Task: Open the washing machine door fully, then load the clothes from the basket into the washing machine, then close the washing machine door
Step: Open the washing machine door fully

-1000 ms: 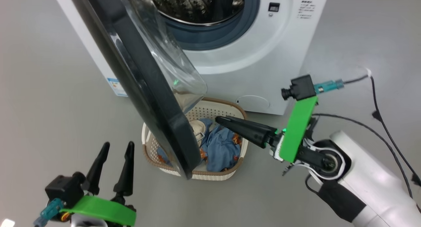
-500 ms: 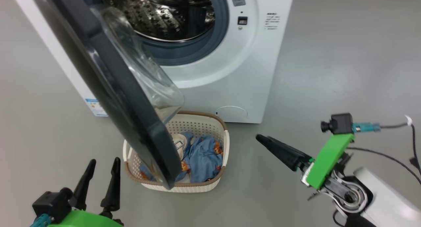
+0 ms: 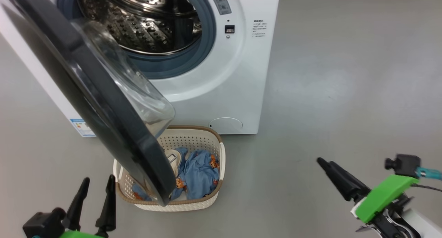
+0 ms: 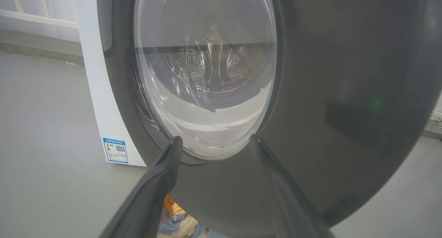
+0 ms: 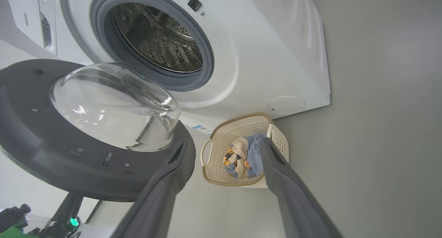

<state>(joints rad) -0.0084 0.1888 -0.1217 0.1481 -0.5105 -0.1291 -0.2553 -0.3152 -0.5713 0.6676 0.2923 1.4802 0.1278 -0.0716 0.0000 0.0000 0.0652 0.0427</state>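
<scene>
Dark left fingers [image 3: 109, 203] are spread, empty, pointing at the washing machine door [image 3: 107, 120]; right fingers [image 3: 340, 179] spread too, aimed at the basket [image 3: 179, 205]. Door stands partly open, glass bowl facing robot's right, edge above basket w/ the clothes [image 3: 198, 172]. Basket's long axis runs along the washing machine [image 3: 224, 76] front. Blue label sticker [image 3: 81, 127]: text unreadable.

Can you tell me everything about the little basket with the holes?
The small cream plastic basket is a rounded rectangle with holey sides, a brown woven-look rim and white side handles. It stands upright on the grey floor before the white washing machine, holding crumpled light blue clothes. The open black-rimmed door hangs over its left part.
</scene>
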